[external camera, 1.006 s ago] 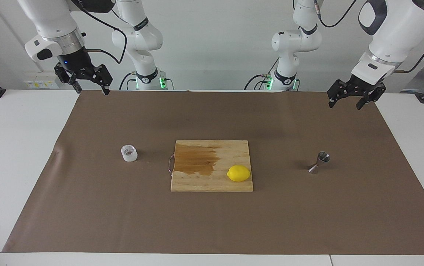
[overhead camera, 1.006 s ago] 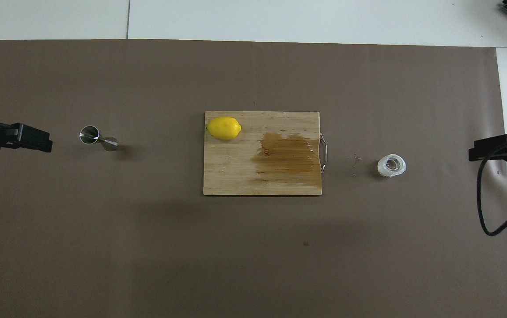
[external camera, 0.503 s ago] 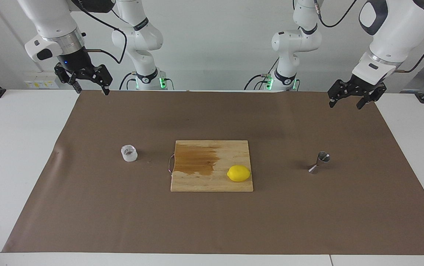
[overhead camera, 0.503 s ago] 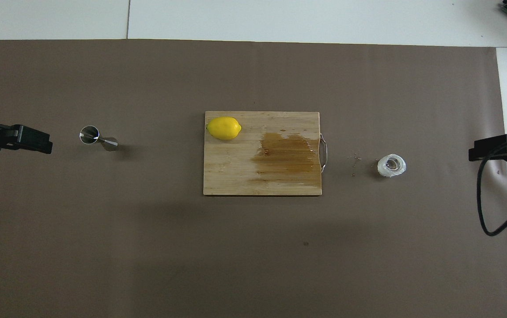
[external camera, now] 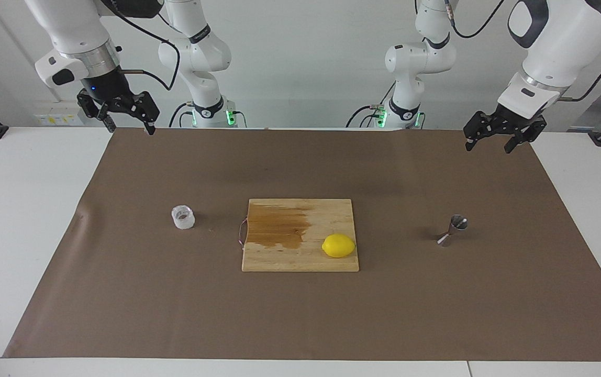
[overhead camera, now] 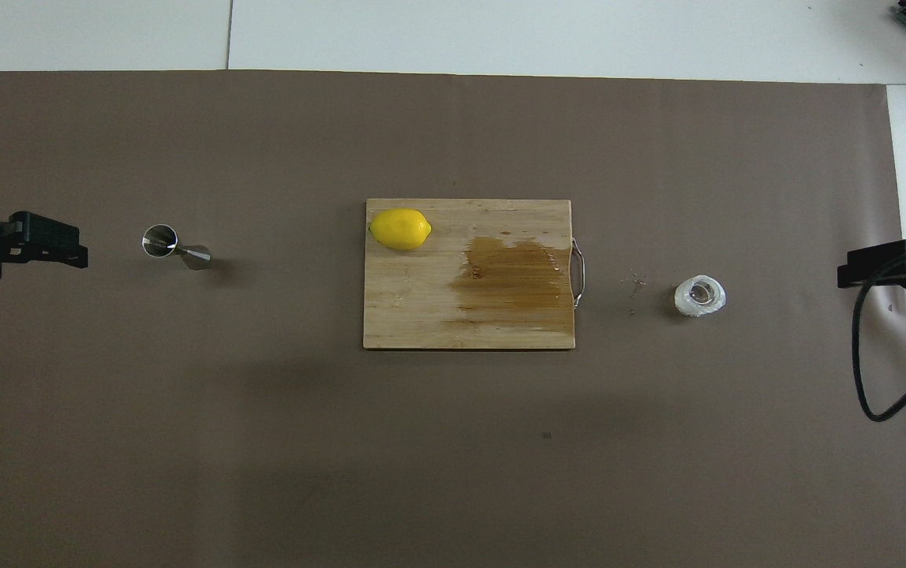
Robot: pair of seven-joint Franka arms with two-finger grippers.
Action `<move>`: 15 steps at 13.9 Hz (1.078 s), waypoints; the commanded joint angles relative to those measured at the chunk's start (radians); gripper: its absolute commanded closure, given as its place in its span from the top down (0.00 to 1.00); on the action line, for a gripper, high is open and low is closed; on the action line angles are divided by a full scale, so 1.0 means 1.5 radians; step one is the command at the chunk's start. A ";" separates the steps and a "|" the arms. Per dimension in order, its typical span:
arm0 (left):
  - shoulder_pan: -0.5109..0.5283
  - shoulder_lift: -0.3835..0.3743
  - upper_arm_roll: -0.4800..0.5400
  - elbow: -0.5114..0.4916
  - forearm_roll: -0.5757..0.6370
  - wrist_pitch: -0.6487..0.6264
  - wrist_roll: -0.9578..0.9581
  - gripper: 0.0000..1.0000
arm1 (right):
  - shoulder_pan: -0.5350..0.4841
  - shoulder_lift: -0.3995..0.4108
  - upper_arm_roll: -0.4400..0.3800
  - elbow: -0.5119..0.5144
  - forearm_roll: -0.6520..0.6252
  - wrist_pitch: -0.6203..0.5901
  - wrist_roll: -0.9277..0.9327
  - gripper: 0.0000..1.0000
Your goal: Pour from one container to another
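Note:
The translucent white cup (external camera: 183,217) with brownish bits inside stands on the brown paper toward the right arm's end of the table; it also shows in the overhead view (overhead camera: 700,295). The steel hourglass jigger (external camera: 452,230) appears to stand mouth up toward the left arm's end, and shows in the overhead view (overhead camera: 175,248). My right gripper (external camera: 129,127) hangs open and empty, high over the paper's edge at the right arm's end, well apart from the cup; its tip shows in the overhead view (overhead camera: 855,272). My left gripper (external camera: 489,146) (overhead camera: 66,251) hangs open and empty, high above the table at its own end, apart from the jigger.
A wooden cutting board (external camera: 300,259) with a dark wet stain lies mid-table between cup and jigger. A yellow lemon (external camera: 338,245) sits on it at the corner toward the jigger. A few brown crumbs (overhead camera: 634,282) lie between board and cup. A black cable (overhead camera: 863,371) hangs from the right arm.
My left gripper has turned slightly, almost in place. The right gripper, cup and jigger have not moved.

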 commanded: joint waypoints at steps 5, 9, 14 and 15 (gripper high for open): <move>0.103 0.046 -0.002 -0.108 -0.166 0.068 -0.182 1.00 | -0.007 -0.012 0.005 -0.011 0.011 -0.002 0.008 1.00; 0.129 0.029 -0.002 -0.213 -0.286 0.173 -0.322 1.00 | -0.007 -0.012 0.005 -0.011 0.011 -0.002 0.008 1.00; 0.167 0.034 -0.002 -0.277 -0.431 0.266 -0.479 1.00 | -0.007 -0.012 0.005 -0.011 0.011 -0.002 0.008 1.00; 0.176 0.035 -0.002 -0.291 -0.473 0.275 -0.491 1.00 | -0.007 -0.012 0.005 -0.011 0.011 -0.002 0.008 1.00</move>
